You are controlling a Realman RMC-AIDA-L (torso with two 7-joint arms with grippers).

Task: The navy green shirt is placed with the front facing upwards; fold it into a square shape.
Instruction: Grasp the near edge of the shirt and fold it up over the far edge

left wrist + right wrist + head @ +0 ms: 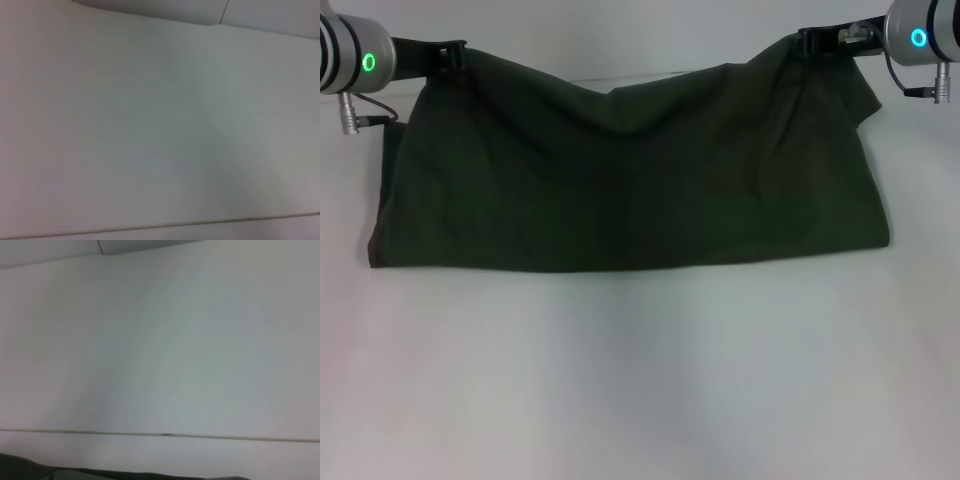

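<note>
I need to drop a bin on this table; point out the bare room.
The widest free patch is the white table in front of the navy green shirt. Narrow strips flank its two ends. Crowded: the far edge, where left pincer and right pincer hold the shirt's corners.

Navy green shirt [630,180]: dark olive cloth, plain side showing, no lettering visible. Stretched wide across the white surface, far edge lifted at both upper corners and sagging in the middle between them. Near edge lying flat in a nearly straight line. Soft wrinkles toward the right end. Thin dark strip [100,473] at the right wrist view's edge.
</note>
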